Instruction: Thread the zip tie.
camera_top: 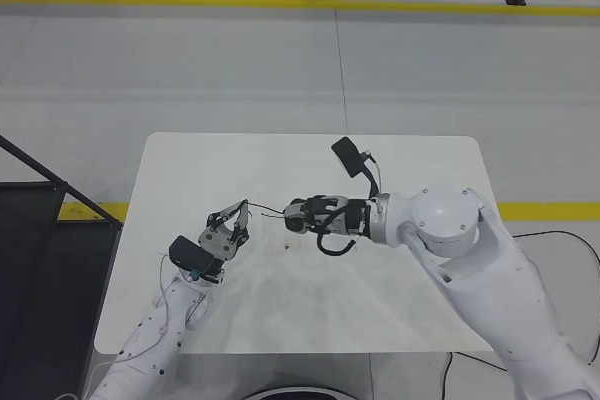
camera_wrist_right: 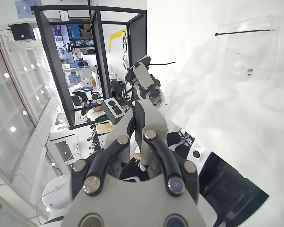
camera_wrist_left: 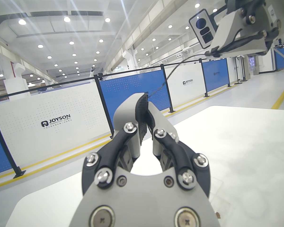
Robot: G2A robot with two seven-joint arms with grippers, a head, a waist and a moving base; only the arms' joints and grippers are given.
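zip ties 2 | held tie (camera_wrist_right: 162, 63): left gripper (camera_wrist_left: 145, 96), right gripper (camera_wrist_left: 211, 53) both clamped | spare tie (camera_wrist_right: 245, 32): table (camera_top: 310, 300)

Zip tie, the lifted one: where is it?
Top view: the zip tie is mid-table, pinched in the left gripper and pointing toward the right gripper.

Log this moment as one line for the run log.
left gripper: shut on thin black zip tie | right gripper: shut, tips near tie's free end | second black zip tie: in clear tray
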